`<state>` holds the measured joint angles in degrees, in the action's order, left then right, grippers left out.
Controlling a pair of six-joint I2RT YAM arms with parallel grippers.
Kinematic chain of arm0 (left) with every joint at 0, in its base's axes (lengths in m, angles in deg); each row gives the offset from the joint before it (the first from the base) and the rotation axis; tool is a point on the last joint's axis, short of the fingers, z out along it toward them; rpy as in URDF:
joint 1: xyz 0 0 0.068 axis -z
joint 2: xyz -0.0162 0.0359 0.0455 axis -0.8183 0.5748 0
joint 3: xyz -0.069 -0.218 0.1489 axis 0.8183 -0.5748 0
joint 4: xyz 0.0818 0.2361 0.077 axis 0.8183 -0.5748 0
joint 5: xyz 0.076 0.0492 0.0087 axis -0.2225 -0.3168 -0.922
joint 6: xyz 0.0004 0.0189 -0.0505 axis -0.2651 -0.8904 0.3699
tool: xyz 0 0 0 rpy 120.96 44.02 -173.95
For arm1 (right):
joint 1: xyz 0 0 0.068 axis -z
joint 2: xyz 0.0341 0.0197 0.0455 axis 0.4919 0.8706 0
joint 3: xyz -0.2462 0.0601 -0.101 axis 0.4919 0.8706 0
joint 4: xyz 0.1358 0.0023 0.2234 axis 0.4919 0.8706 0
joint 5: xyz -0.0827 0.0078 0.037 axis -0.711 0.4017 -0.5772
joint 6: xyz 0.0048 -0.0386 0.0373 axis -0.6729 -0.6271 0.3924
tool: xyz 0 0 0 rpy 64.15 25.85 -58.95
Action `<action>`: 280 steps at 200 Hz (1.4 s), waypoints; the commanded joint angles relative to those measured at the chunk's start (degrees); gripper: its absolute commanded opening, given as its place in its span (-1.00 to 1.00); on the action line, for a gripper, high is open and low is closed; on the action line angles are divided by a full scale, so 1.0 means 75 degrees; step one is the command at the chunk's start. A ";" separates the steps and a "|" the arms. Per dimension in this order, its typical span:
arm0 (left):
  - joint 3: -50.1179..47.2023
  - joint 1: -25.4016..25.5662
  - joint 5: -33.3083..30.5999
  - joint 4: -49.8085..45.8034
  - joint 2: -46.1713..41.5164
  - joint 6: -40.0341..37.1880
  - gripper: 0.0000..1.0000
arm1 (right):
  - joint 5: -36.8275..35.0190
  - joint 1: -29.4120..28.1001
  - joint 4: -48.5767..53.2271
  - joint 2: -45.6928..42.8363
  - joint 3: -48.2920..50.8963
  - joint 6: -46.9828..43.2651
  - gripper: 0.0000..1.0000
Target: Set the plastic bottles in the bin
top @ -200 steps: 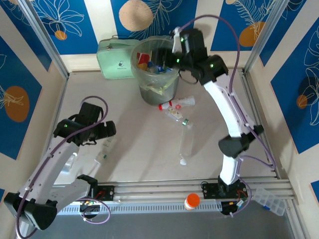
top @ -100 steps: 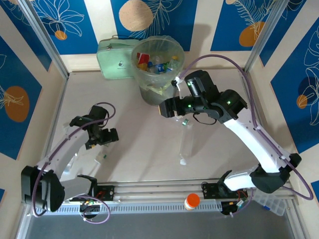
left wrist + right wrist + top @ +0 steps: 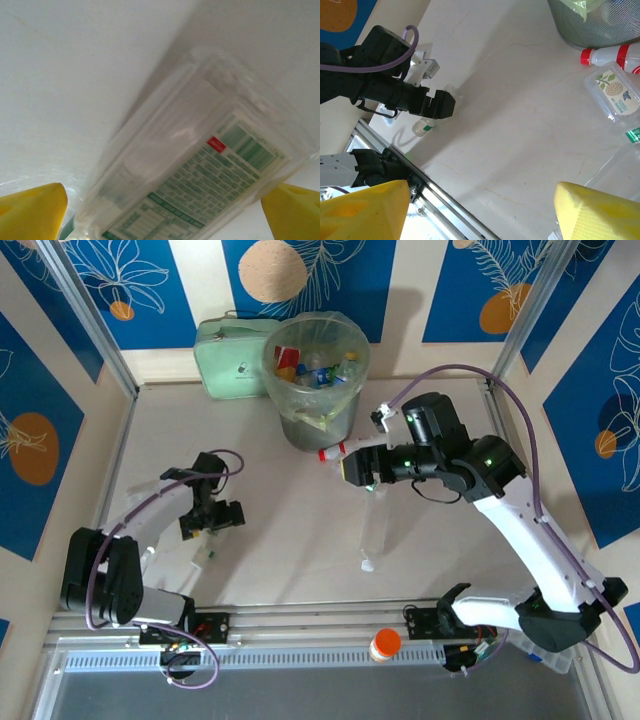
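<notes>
Nearest the bases, the left gripper (image 3: 207,522) is hovering low over a clear bottle with a green-printed label (image 3: 200,165), which is lying flat on the table (image 3: 290,540). Its yellow fingers (image 3: 30,212) are standing apart, one on each side of the bottle, gripping nothing. The bottle's long axis is running slantwise across the gap rather than square to it, so the wrist is probably needing a turn before closing. Further out, a clear white-capped bottle (image 3: 372,535) is lying alone mid-table, its length running near-to-far, closer to the right arm. Beyond it, the right gripper (image 3: 352,468) is hanging wide open and empty over a red-capped bottle (image 3: 606,55) and a square clear bottle (image 3: 615,92), both lying just beside the bin (image 3: 318,425), which is already holding several bottles.
</notes>
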<state>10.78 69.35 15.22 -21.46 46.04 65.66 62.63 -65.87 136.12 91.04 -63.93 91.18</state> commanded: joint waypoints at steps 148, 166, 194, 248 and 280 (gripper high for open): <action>-0.0066 -0.0076 0.0702 0.0408 -0.0179 0.0245 -0.17 | 0.0840 0.0520 -0.0151 -0.0591 0.0911 0.0772 0.44; 0.0198 -0.0074 0.0738 0.0232 -0.0574 0.0392 -0.17 | 0.0834 0.0643 -0.0109 -0.0639 0.0905 0.0760 0.43; 0.0899 -0.0041 0.0829 -0.0106 -0.1147 0.0612 -0.18 | 0.0721 0.0838 -0.0074 -0.0731 0.0870 0.0760 0.43; 0.2908 0.0293 0.1043 0.0189 -0.1673 0.1207 -0.21 | 0.0444 0.1227 -0.0062 -0.1105 0.1099 0.0862 0.42; 0.4499 0.0371 0.1408 0.0946 -0.1109 0.1324 -0.24 | 0.0465 0.1455 0.0016 -0.1217 0.1193 0.0965 0.42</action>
<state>36.99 71.34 22.47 -19.34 35.24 73.72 66.21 -55.86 134.90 82.82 -55.71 97.34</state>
